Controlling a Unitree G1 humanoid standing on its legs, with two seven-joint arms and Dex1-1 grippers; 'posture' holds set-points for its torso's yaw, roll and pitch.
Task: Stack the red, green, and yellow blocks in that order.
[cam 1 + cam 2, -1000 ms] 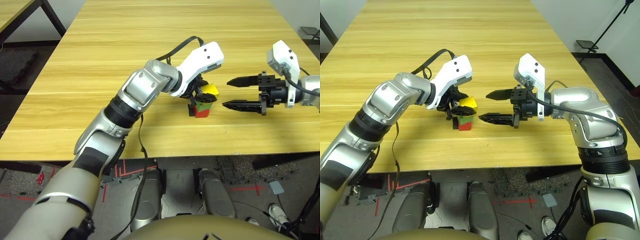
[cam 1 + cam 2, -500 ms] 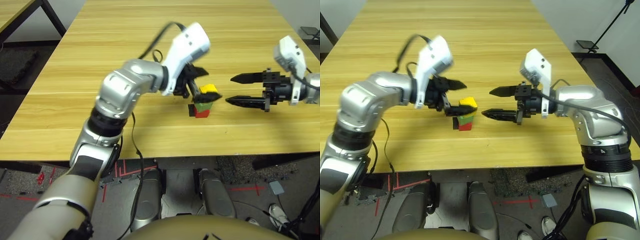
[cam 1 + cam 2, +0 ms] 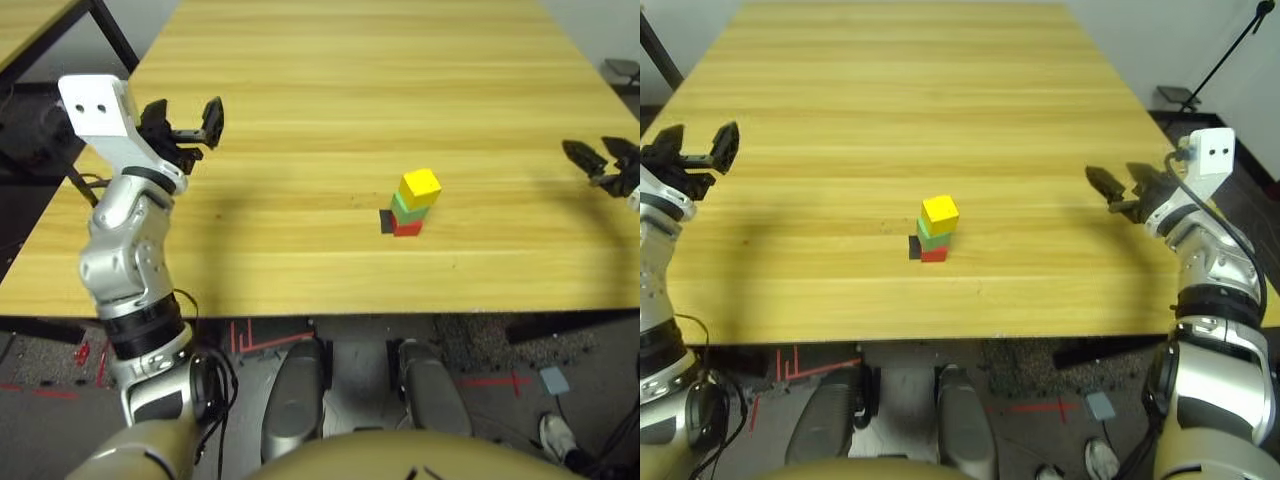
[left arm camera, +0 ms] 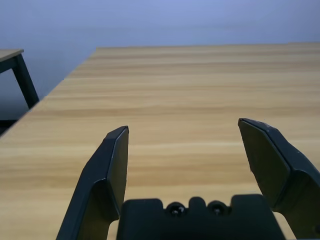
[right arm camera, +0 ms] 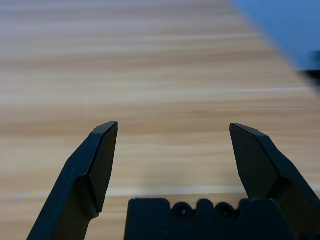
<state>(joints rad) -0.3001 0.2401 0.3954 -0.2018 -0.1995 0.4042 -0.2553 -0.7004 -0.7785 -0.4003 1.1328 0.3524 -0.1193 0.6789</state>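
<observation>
The left tool (image 3: 182, 128) hangs over the counter's (image 3: 330, 90) left edge with its two black fingers spread wide apart and nothing between them. In its wrist view those fingers (image 4: 107, 170) frame only bare wood grain. The right tool (image 3: 1118, 193) sits far out by the counter's right edge, fingers likewise parted and empty. Both tools are well apart from the blocks.

Between them, near the middle of the front part of the counter, stands a small tower. The red block (image 3: 406, 228) is at the bottom on the wood, the green block (image 3: 411, 208) rests on it, and the yellow block (image 3: 420, 187) is on top, turned slightly askew from the two below. A flat black square patch (image 3: 386, 221) lies on the counter touching the tower's left side.
</observation>
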